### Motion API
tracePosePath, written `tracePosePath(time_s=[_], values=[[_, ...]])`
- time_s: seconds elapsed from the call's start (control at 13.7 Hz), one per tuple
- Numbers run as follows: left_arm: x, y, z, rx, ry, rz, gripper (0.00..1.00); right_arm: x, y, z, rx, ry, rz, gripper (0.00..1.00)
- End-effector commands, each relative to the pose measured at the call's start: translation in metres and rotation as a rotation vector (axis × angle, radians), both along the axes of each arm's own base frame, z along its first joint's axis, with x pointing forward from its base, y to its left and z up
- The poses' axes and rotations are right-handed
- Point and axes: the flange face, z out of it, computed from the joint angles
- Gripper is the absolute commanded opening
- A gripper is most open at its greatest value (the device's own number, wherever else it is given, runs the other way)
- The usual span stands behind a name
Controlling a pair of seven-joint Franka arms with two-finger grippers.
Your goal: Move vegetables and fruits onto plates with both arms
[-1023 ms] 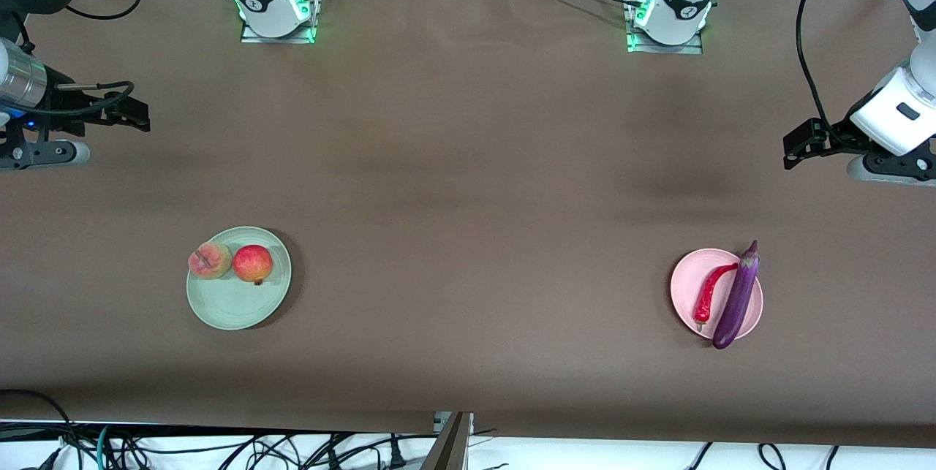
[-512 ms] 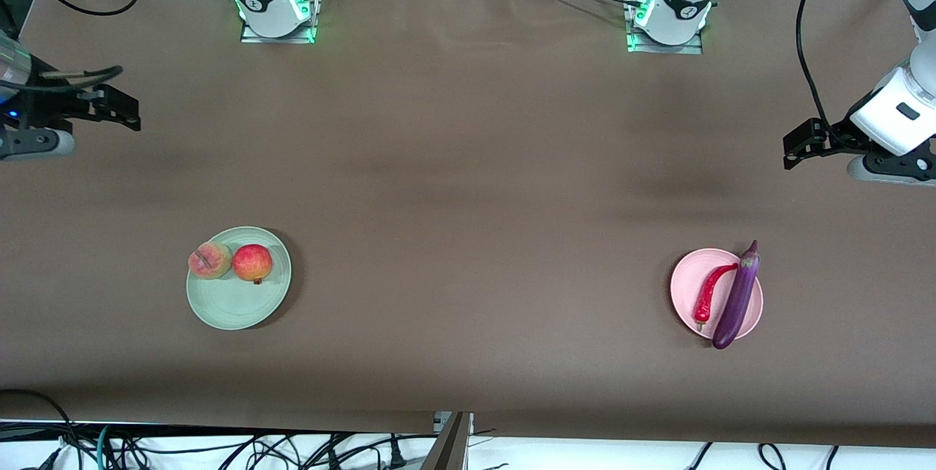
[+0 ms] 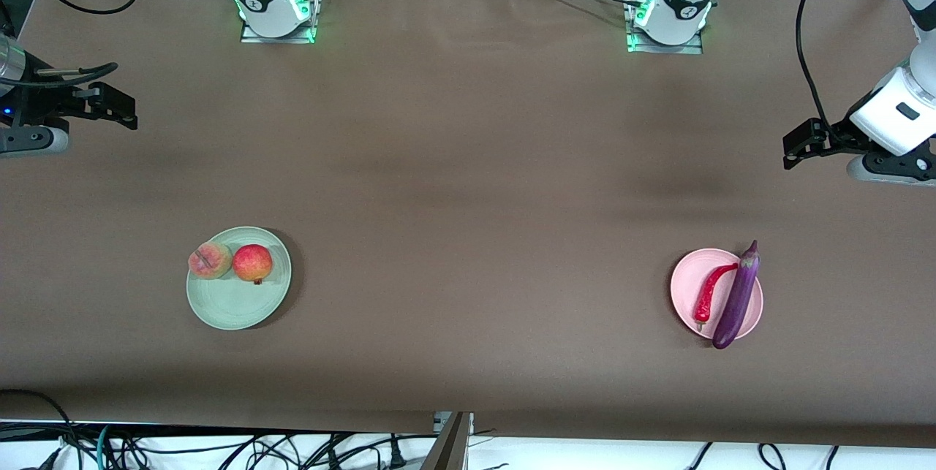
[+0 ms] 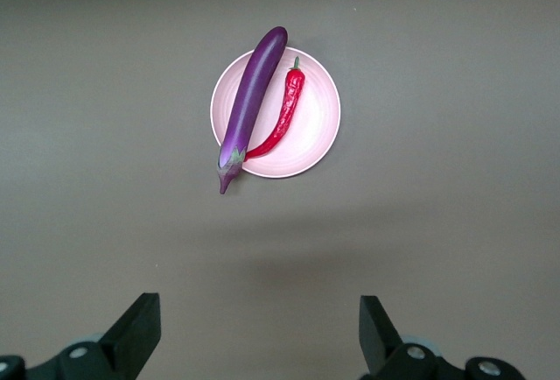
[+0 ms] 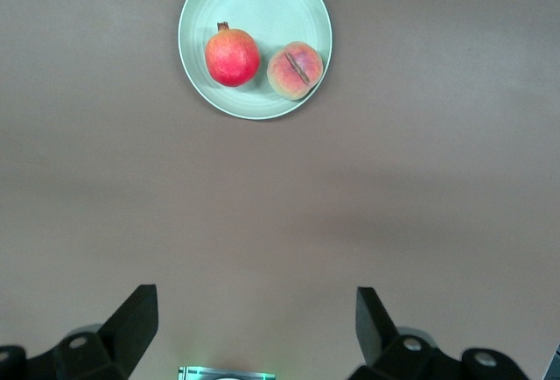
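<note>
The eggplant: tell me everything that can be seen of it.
The eggplant is long, slender, glossy and purple, with a darker calyx and pointed stem at the end farther from the front camera. It lies flat across the pale pink plate, both ends overhanging the rim, beside the red chili pepper, which seems to touch it near one end. No gripper touches it.

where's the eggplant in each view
Front view: eggplant lies across the pink plate, at the left arm's end of the table.
Left wrist view: eggplant on the plate's rim.
Right wrist view: not in it.
Shared landmark: red chili beside it.
</note>
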Motion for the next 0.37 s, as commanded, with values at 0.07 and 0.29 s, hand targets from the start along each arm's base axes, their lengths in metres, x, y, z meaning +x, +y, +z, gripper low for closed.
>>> tracePosePath(time_s=[0.07,0.29], values=[[-0.0043,0.0019,0.0078,-0.022,0.0,-0.005,1.0,-0.0004,0.0028,0.0031,0.023,-0.008,-0.001,1.0],[-0.0044,0.0019,0.0071,-0.022,0.002,-0.005,1.0,0.0015,0.0027,-0.0003,0.024,-0.003,0.0,1.0]])
